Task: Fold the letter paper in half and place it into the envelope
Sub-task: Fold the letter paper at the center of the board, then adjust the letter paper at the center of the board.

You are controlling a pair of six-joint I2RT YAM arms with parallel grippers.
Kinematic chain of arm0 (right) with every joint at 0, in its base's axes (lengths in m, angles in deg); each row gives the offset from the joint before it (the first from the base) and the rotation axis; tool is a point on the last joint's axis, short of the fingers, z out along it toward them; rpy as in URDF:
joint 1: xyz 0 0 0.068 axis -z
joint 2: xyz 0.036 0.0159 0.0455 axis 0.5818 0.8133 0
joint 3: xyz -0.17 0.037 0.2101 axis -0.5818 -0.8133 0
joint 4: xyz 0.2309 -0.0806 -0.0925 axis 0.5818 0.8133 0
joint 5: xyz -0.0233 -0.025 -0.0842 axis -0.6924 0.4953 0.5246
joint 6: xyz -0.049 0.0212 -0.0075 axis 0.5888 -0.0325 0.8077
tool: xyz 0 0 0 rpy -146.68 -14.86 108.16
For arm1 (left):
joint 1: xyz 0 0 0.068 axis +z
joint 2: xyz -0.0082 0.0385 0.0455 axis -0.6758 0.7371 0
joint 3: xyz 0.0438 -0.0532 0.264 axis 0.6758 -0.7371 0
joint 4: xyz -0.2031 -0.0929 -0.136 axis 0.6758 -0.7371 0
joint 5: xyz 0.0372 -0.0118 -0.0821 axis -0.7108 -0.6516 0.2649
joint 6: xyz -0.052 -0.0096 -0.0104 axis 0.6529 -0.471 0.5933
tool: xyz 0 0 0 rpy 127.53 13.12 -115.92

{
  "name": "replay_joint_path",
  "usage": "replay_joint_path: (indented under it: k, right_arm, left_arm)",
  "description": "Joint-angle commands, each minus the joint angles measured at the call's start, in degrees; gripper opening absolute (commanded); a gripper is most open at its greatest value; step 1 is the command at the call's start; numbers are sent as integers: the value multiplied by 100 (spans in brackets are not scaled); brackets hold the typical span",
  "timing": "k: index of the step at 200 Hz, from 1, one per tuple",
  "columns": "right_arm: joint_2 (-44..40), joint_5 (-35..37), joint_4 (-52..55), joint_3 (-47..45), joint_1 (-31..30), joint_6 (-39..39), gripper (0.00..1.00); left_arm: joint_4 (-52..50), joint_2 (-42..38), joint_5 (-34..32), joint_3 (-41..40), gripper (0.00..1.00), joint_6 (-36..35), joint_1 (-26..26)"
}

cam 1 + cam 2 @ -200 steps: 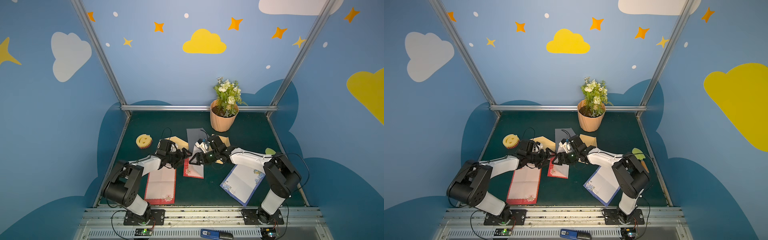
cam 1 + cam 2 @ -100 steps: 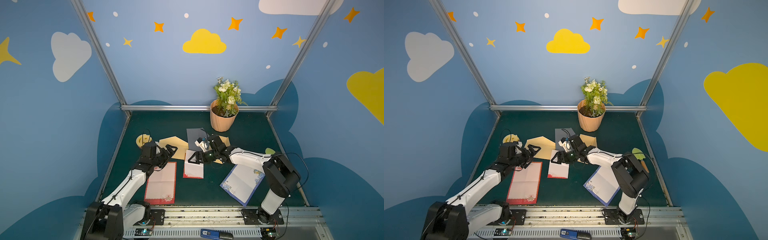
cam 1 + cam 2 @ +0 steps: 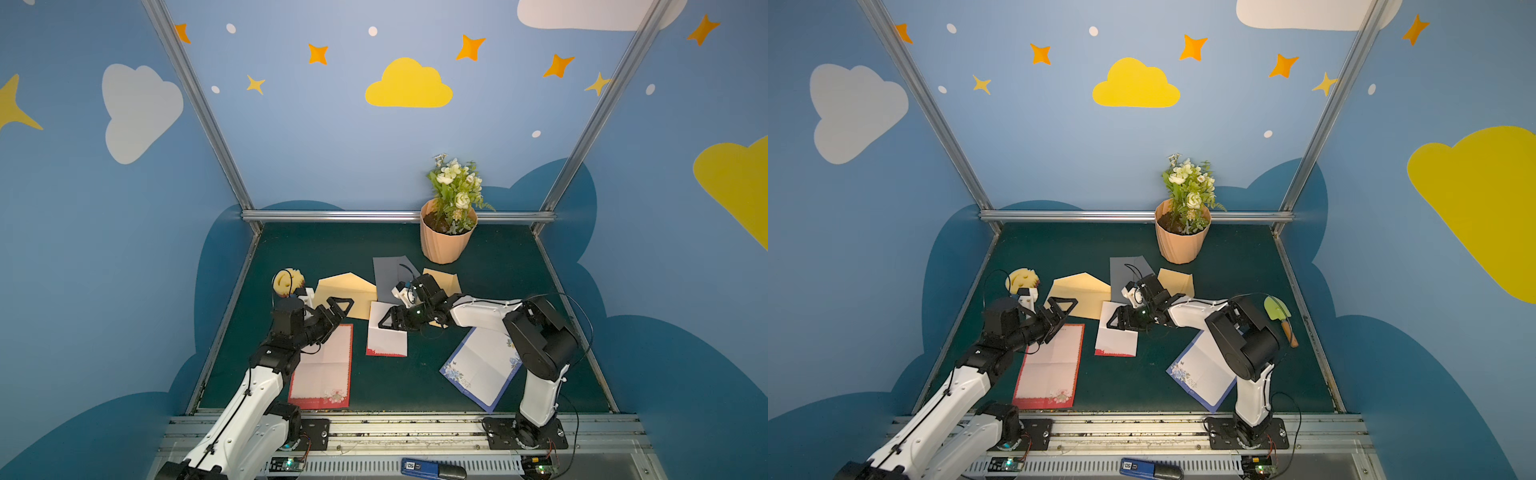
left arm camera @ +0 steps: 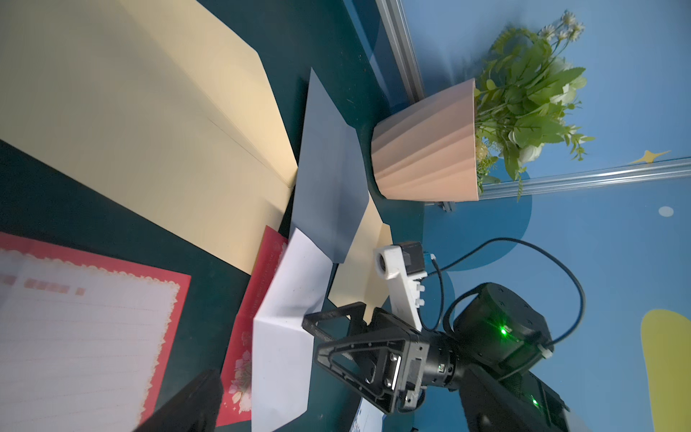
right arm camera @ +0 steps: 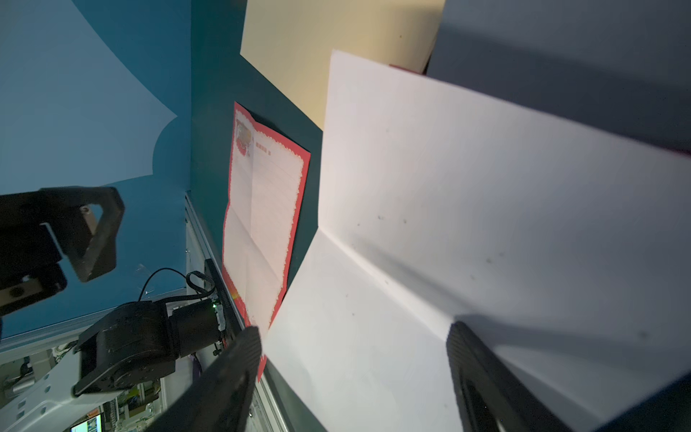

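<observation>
- The folded letter paper (image 3: 386,338) lies mid-desk (image 3: 415,382), white back up, with a red border showing along its near edge. Its long axis runs from near to far.
- In the left wrist view the upper leaf is seen slightly lifted, so the fold is judged made but not pressed flat.
- The right fingers (image 5: 478,366) are spread wide and set low over the paper's far half, one above the white leaf and one at its edge. No clamp is seen.
- The right arm is stretched low across the desk toward the left, with the wrist near level.
- The yellow envelope (image 3: 345,291) lies flap open, just left of the paper's far corner.
- The left fingers (image 4: 187,404) are wide and empty, hovering by the envelope's near edge, apart from the paper.
- The pickup is judged to fall to the right arm, followed by a short leftward carry.
</observation>
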Motion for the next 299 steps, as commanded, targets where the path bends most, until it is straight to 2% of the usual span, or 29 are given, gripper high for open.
replay_joint_path:
  k: [1,59,87,143,216,248,299]
  right_arm:
    - [23,117,-26,9,31,-16,77]
    - [-769,535,416,-260,466,174,67]
    - [-772,406,363,-447,727,231,60]
    - [-753,262,482,-528,882,327,54]
    - [-1435,392,780,-1121,875,335,54]
    - [-1400,377,755,-1129,883,385,54]
    - [-1076,211,649,-871,944,537,52]
  left_arm:
    - [236,18,26,8,100,-15,-252]
    - [640,481,-194,206,100,-96,-992]
    - [695,891,-390,468,100,-197,-1494]
    - [1235,2061,-364,586,99,-132,-2241]
    - [1514,2618,-437,-15,100,-21,-2321]
    - [1634,2849,-549,-116,99,55,-2325]
    - [1290,3157,-821,-121,99,46,-2308]
